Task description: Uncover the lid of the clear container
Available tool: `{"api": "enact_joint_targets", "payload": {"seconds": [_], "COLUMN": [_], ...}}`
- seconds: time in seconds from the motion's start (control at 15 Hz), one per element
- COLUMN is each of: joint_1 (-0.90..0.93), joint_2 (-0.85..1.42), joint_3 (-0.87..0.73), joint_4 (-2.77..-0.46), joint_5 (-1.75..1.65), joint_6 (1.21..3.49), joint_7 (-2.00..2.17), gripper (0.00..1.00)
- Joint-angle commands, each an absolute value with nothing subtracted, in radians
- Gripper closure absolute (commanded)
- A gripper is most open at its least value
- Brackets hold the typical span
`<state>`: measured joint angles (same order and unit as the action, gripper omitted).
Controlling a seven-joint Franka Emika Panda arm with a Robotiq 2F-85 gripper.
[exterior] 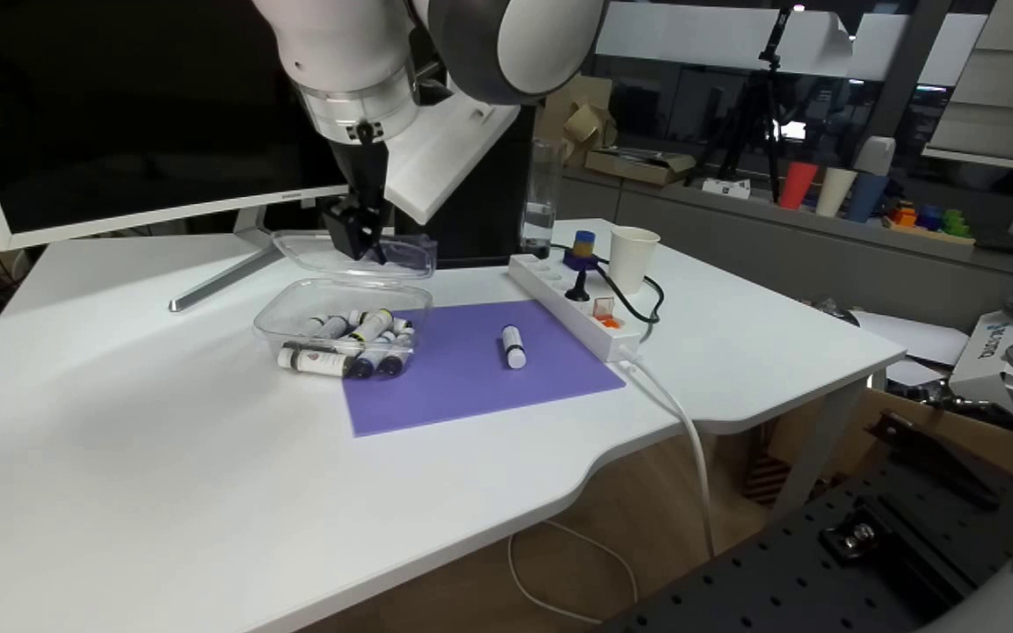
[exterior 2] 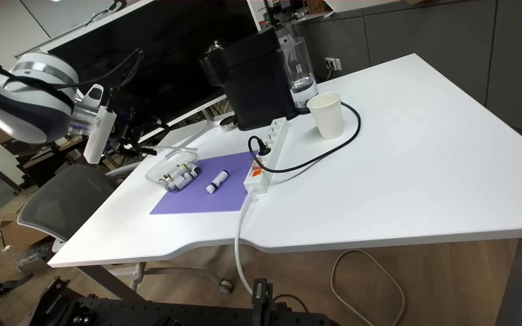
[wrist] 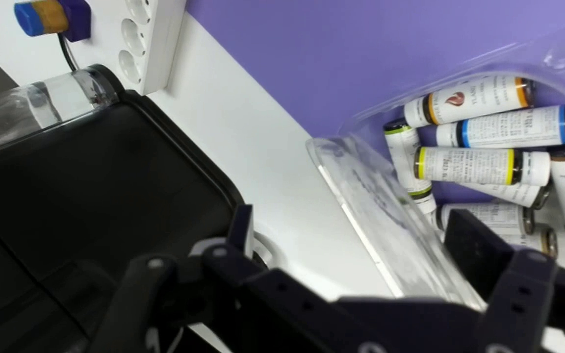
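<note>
The clear container (exterior: 297,301) sits on the table, partly on the purple mat, with its top open. It holds several small white-labelled bottles (exterior: 372,327) and also shows in the wrist view (wrist: 464,66). The see-through lid (exterior: 416,257) stands raised along the container's monitor side, tilted back; whether it is joined there I cannot tell. My gripper (exterior: 366,239) is at the lid. In the wrist view the gripper (wrist: 358,233) has its fingers wide apart. The lid (wrist: 385,215) lies between them, closer to the right finger; contact is unclear.
One bottle (exterior: 513,347) lies on the purple mat (exterior: 471,382). A white power strip (exterior: 564,303) with a black cable borders the mat. A white cup (exterior: 634,259), a clear vessel (exterior 2: 304,88) and a black appliance (exterior 2: 256,86) stand behind. A monitor (exterior: 137,105) stands close behind the arm.
</note>
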<state>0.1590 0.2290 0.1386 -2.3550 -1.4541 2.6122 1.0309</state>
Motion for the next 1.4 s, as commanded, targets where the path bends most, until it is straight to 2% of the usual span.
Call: {"api": "enact_joint_targets", "payload": {"seconds": [0.0,0.93,1.33], "joint_1": [0.149,0.066,0.072], "joint_2": [0.165,0.002,-0.158], "joint_3": [0.119,0.047,0.04], "joint_4": [-2.371,-2.333,-2.485], "joint_5": [-1.479,-1.37,-0.936], "joint_6": [2.589,2.61,2.699], "joint_7": [1.087,0.99,0.664], "gripper": [0.0,0.0,0.0]}}
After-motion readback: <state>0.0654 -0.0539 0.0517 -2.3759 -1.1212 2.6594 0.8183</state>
